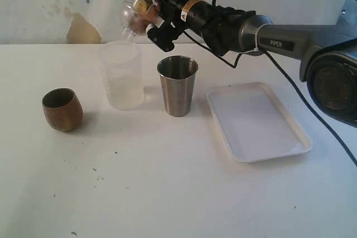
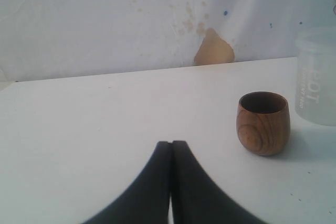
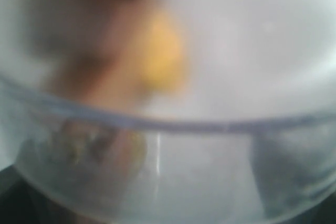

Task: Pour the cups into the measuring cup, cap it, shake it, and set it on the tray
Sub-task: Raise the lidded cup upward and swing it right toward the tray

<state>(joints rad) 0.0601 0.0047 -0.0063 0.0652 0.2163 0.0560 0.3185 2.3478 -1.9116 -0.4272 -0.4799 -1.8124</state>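
The right end effector [image 1: 139, 18] hangs in the air above the back of the worktop [image 1: 167, 193], clamped on the clear measuring cup [image 1: 129, 22]. The measuring cup is held higher than the mouth of a clear plastic cup [image 1: 121, 76] without touching it. In the right wrist view the measuring cup fills nearly the whole picture as a blurred clear curve, with brown and yellow smudges showing through it.

The plastic cup stands upright and uncapped, and its lower half looks cloudy. Just beside it, on the tray side, the steel tumbler [image 1: 177, 86] stands upright with its mouth open. The white tray [image 1: 258, 121] lies flat near the tumbler, apart from it, and nothing rests on it. The wooden cup [image 1: 62, 110] sits upright on the far side of the plastic cup, well apart from the tumbler.

The left end effector [image 2: 170, 182] shows only in the left wrist view. Its two dark fingers [image 2: 149, 182] are pressed together and hold nothing, well above bare worktop. Ahead of it stands the wooden cup [image 2: 263, 123], with the plastic cup [image 2: 316, 77] behind it, print on its side. A tan patch [image 2: 213, 48] marks the wall [image 2: 105, 19]
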